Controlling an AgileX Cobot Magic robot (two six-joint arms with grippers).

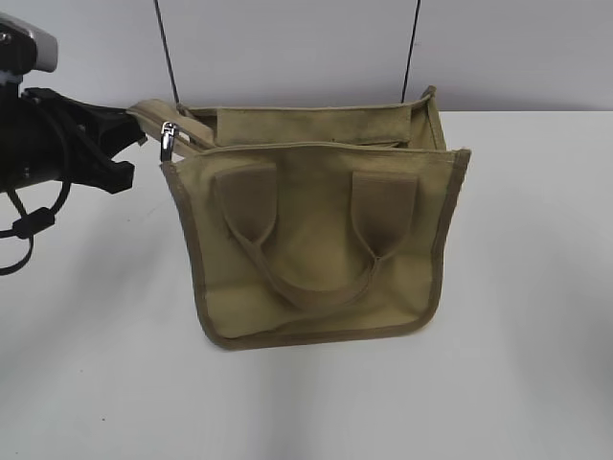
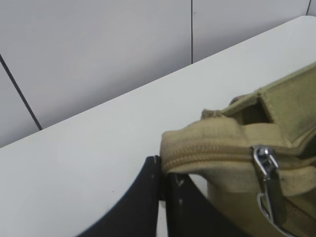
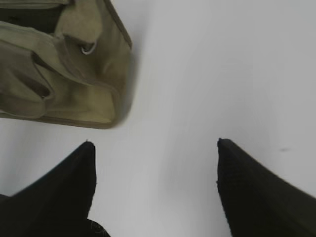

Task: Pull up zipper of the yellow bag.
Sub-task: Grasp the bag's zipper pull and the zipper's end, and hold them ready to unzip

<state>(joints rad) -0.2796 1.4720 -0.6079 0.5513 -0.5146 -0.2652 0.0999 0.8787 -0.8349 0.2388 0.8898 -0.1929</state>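
The yellow bag (image 1: pixel 316 240) stands upright on the white table, its face with one strap handle toward the exterior camera. Its top is open. The zipper strip sticks out at the bag's upper left corner, with the silver pull (image 1: pixel 168 141) hanging there. My left gripper (image 1: pixel 129 129) is shut on the end of the zipper strip (image 2: pixel 197 148), left of the pull (image 2: pixel 269 182). My right gripper (image 3: pixel 153 148) is open and empty above bare table; the bag (image 3: pixel 74 74) lies at the upper left of its view. It is out of the exterior view.
White table (image 1: pixel 536 335) all round the bag. A grey wall stands close behind it, with two thin dark vertical lines (image 1: pixel 168 48). The left arm's black body and cables (image 1: pixel 38 163) fill the exterior view's left edge.
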